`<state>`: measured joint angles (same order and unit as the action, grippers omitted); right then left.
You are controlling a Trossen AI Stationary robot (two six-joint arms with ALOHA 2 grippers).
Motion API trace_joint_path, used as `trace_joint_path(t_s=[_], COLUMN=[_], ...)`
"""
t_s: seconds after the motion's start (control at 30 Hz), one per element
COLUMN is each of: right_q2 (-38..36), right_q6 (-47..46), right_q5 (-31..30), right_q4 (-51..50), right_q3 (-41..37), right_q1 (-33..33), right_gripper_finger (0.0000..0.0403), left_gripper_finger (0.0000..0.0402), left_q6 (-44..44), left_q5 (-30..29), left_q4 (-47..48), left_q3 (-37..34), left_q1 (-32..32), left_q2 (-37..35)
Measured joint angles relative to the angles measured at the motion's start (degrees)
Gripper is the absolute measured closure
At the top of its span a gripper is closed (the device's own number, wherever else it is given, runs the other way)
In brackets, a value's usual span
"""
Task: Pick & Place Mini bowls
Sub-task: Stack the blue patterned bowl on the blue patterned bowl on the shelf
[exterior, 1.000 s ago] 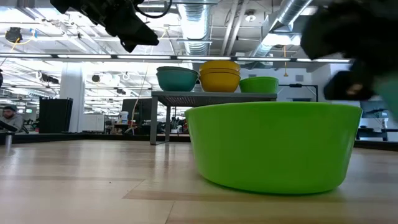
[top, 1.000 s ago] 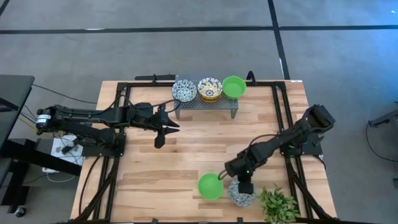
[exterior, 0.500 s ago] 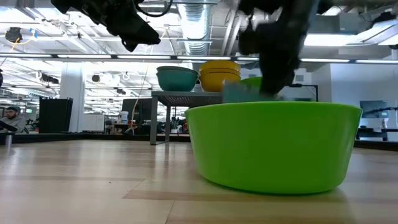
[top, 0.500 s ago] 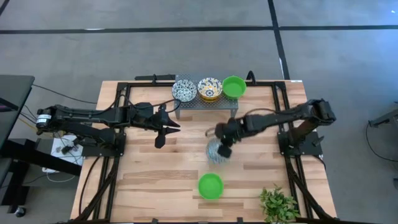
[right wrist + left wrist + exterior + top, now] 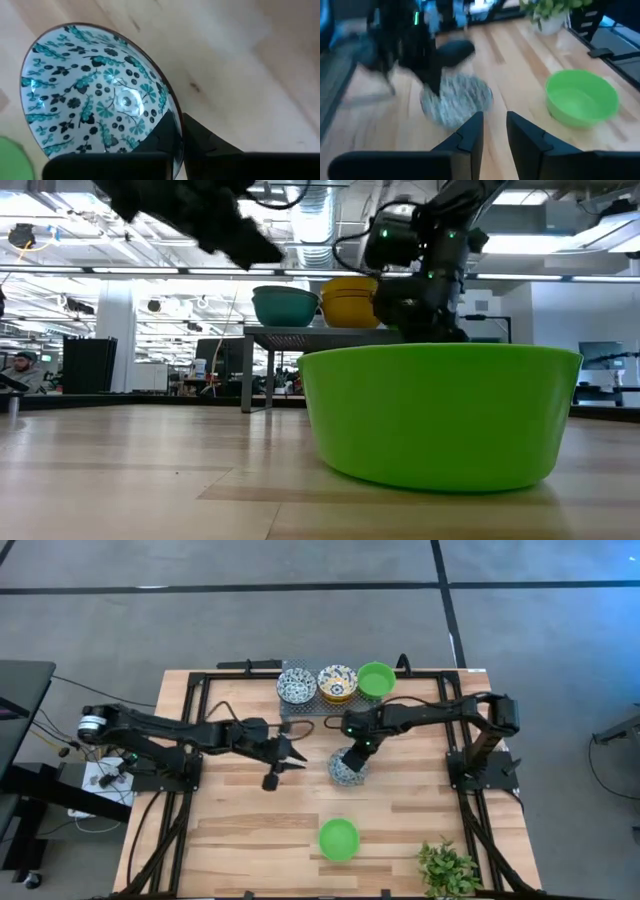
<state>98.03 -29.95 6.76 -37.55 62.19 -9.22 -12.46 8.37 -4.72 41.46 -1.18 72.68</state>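
Note:
My right gripper is shut on a blue-and-white patterned mini bowl over the middle of the table. My left gripper hangs just left of that bowl with a narrow gap between its fingers and holds nothing. In the left wrist view the bowl lies beyond the left gripper. A plain green bowl sits on its base near the table's near edge. Blue-and-white, yellow and green bowls rest on a raised mesh rack at the far edge. My right gripper pinches the bowl's rim, one finger inside the bowl and one outside. It comes from above, slanting in from the far right. The bowl sits tilted in the hold; whether its foot touches the table I cannot tell.
A small potted plant stands at the near right corner. In the low view the green bowl fills the foreground and hides the held bowl below my right gripper. Bare wood shows on the near left of the table.
My right gripper has carried the blue-and-white bowl up from beside the plant at the near edge to the middle of the table, then a little toward the rack. My left gripper has moved toward the right, nearer the bowl. The green bowl has stayed put.

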Motion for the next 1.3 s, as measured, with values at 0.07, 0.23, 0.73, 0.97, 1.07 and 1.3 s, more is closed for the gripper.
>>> trace_joint_path(t_s=[0.07, 0.23, 0.73, 0.97, 1.07, 1.3], right_q2=[0.96, 3.25, 4.34, 4.47, 4.47, 4.47], right_q6=[-0.13, 0.13, 1.19, 3.10, 4.01, 8.30], right_q5=[1.40, 2.01, 2.17, 2.22, 2.19, 2.17], right_q4=[-0.10, 0.77, 0.48, 3.61, 3.71, 3.40], right_q3=[-0.06, 0.21, 3.86, 5.90, 7.06, 10.30], right_q1=[-0.12, 0.62, 0.47, 0.58, 0.58, 0.58], right_gripper_finger=[0.0396, 0.0378, 0.0353, 0.0334, 0.0330, 0.0330], left_gripper_finger=[0.0308, 0.0278, 0.0214, 0.0215, 0.0215, 0.0215], left_q6=[-2.82, -5.32, -9.82, -9.65, -9.62, -9.62], left_q5=[-0.21, -2.81, -2.54, -2.54, -2.52, -2.04], left_q4=[-2.46, -6.18, -9.68, -10.00, -10.20, -10.93], left_q3=[0.07, 1.46, 5.76, 5.76, 5.77, 5.76], left_q1=[-0.59, -1.05, -3.34, -3.36, -3.36, -3.86], left_q2=[2.74, 9.00, 20.47, 20.59, 20.96, 23.40])
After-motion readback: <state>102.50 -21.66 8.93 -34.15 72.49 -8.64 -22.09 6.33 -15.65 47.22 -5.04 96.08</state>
